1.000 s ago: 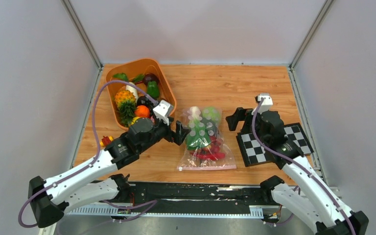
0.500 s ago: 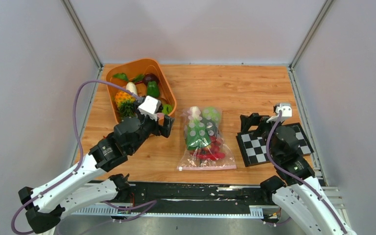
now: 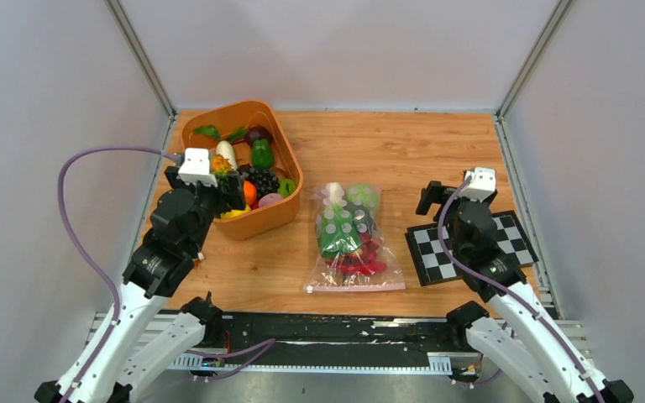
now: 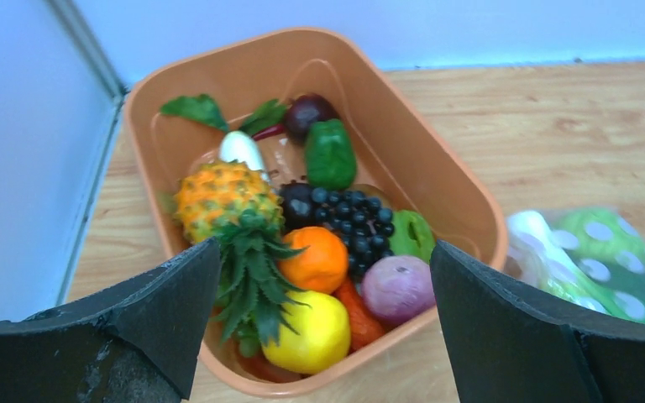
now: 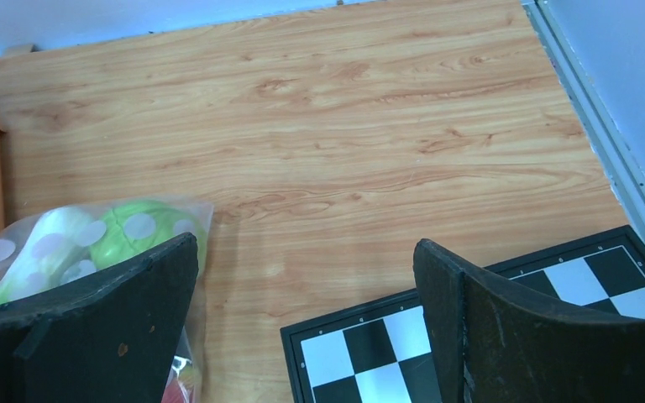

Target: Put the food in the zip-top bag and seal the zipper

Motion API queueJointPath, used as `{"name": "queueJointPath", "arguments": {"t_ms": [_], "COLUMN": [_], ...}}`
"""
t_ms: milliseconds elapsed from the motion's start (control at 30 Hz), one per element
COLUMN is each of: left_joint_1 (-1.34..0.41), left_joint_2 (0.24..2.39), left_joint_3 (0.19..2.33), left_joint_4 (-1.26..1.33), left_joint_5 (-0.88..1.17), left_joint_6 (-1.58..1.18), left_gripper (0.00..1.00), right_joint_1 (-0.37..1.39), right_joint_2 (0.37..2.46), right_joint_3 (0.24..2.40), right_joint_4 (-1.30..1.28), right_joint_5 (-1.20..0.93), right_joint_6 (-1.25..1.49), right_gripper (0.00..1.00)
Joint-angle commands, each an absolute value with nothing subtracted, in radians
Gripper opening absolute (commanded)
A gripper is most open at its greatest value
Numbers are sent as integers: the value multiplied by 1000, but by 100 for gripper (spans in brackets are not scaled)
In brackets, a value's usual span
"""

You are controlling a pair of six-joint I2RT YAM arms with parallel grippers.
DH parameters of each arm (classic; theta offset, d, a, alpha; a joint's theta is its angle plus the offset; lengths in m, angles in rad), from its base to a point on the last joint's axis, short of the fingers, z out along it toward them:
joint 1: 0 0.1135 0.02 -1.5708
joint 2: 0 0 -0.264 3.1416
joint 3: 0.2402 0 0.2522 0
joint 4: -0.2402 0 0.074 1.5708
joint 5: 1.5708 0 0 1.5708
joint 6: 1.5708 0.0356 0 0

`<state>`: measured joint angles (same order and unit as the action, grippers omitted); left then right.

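Note:
The zip-top bag (image 3: 353, 239) lies flat mid-table, holding food: green bok choy (image 3: 338, 239), pale cabbage (image 3: 361, 196) and red pieces (image 3: 368, 262). The pinkish zipper (image 3: 355, 287) runs along its near edge. My left gripper (image 3: 228, 190) hangs open over the near-left part of the orange tub, left of the bag. In the left wrist view this gripper (image 4: 319, 327) has nothing between its fingers and the bag (image 4: 605, 260) shows at right. My right gripper (image 3: 434, 199) stands open over the board's far edge, right of the bag. The right wrist view has that gripper (image 5: 306, 319) empty and the bag (image 5: 92, 243) at left.
The orange tub (image 3: 243, 107) at the back left holds more toy food: pineapple (image 4: 218, 189), orange (image 4: 319, 260), lemon (image 4: 311, 332), grapes (image 4: 353, 214), green pepper (image 4: 329, 153). A black-and-white checkered board (image 3: 432, 252) lies right of the bag. Grey walls close in both sides.
My left arm has swung left, from beside the bag to over the tub. My right arm has drawn back to the right, away from the bag. Both grippers stayed open.

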<state>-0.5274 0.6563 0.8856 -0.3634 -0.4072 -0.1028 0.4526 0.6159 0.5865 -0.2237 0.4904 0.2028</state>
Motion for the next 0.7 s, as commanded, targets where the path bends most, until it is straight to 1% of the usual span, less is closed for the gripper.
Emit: {"name": "queueJointPath", "arguments": {"t_ms": [0, 67, 167, 267, 367, 467, 667], "left_joint_1": [-347, -301, -293, -293, -293, -293, -293], "left_joint_2": [665, 673, 679, 665, 646, 653, 689], "left_joint_3": [914, 912, 911, 908, 897, 892, 892], "left_joint_4": [-370, -374, -396, -414, -404, -400, -397], "left_joint_5": [-267, -231, -268, -281, -264, -237, -201], "left_joint_6": [-200, -248, -300, -322, -325, -334, -349], "left_gripper": [100, 100, 100, 100, 100, 100, 100], "right_joint_1": [410, 366, 306, 304, 304, 304, 304], "right_joint_2": [695, 750, 850, 936, 960, 923, 718], "right_joint_3": [691, 736, 834, 929, 975, 967, 852], "right_joint_4": [-197, -232, -336, -452, -520, -510, -350], "right_joint_5": [482, 409, 301, 332, 380, 377, 347], "right_joint_6": [191, 206, 246, 301, 350, 354, 320], "right_gripper": [100, 100, 100, 100, 100, 100, 100]}}
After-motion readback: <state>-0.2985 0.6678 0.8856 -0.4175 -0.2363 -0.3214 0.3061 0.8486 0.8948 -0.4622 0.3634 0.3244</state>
